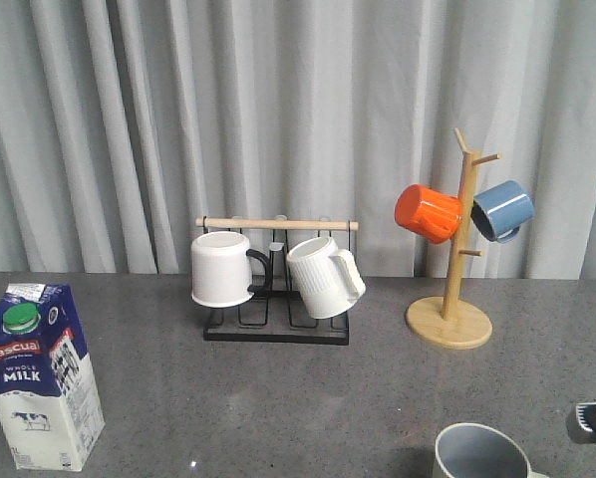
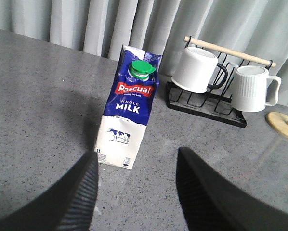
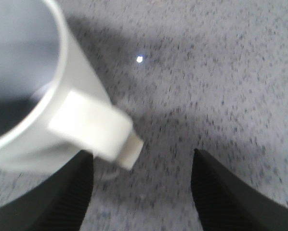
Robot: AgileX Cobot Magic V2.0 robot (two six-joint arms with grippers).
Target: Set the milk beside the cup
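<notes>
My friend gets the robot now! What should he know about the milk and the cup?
Left gripper: open, empty, hanging over the table just short of the milk.
Right gripper: open, empty, right beside the cup's handle.
The milk stands upright at the front left of the table; the cup sits at the front right, far from it.
Done: nothing yet, the milk is untouched.
Left: grab the milk, carry it across, and set it down next to the cup.

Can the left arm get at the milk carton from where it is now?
Probably yes: the left tool is open, the milk stands upright just ahead, and bare table lies between them.
</notes>
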